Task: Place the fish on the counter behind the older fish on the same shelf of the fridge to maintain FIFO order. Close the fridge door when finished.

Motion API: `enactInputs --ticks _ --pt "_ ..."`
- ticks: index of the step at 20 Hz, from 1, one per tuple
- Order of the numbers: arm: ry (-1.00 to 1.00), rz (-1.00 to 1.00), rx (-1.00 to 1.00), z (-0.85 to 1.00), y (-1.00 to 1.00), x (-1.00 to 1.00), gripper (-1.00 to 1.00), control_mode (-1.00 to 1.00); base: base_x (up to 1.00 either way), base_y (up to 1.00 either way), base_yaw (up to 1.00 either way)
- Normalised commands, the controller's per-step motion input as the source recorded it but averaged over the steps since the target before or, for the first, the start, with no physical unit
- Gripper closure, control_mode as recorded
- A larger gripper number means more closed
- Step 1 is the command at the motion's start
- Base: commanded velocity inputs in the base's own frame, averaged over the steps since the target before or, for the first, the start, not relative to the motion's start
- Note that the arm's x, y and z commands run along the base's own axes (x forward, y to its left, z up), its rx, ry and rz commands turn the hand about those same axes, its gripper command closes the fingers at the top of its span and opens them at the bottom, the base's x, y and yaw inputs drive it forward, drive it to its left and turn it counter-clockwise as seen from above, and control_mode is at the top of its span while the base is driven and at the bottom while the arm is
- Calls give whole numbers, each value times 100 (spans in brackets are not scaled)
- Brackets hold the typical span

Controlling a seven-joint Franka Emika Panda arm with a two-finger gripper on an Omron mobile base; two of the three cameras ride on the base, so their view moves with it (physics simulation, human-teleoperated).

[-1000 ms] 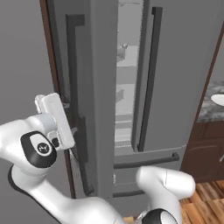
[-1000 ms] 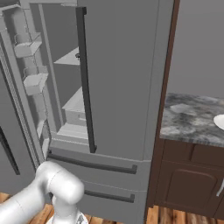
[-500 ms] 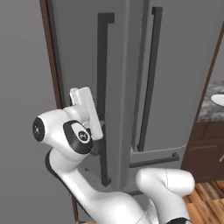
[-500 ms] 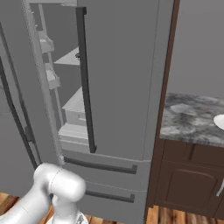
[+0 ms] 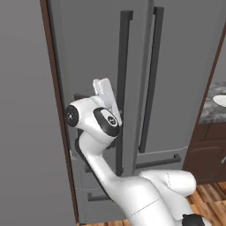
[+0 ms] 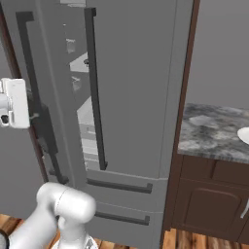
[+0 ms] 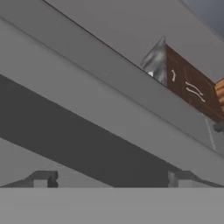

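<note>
Grey fills most of the room from where I stand: the tall fridge (image 5: pixel 176 66) with its dark bar handles, and to its right the marbled worktop (image 6: pixel 214 133) over brown cabinets, a white plate (image 6: pixel 243 135) at its far right edge. The closing step is in hand. The left fridge door (image 6: pixel 53 97) is nearly shut; from the right side a narrow gap remains, with a sliver of pale shelf (image 6: pixel 86 111) behind it. The tool (image 7: pixel 111 177) faces the door's front close up, its two tips spread as wide as they go and holding nothing. I cannot see either fish, so I can only judge that the tan one has been put inside the fridge already.

Compared with a second ago, the door has swung from well open, bins and shelves showing, to almost closed, and the arm (image 5: pixel 95 121) has followed it in against the panel.

Next, I judge, a last steady push along the door's face is called for, until the gap disappears.
</note>
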Motion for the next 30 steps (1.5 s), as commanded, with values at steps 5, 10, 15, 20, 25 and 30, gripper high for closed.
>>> enactInputs --ticks 5,10,15,20,25,30 --pt "0 1 1 17 -34 64 -100 -100 0 0 0" --pt "0 0 0 21 -25 59 -100 -100 0 0 0" --pt "0 0 0 20 -22 58 -100 -100 0 0 0" --pt "0 0 0 17 -28 55 -100 -100 0 0 0" --pt "0 0 0 9 -20 57 -100 -100 0 0 0" --pt "0 0 0 0 -15 60 -100 -100 0 0 0"
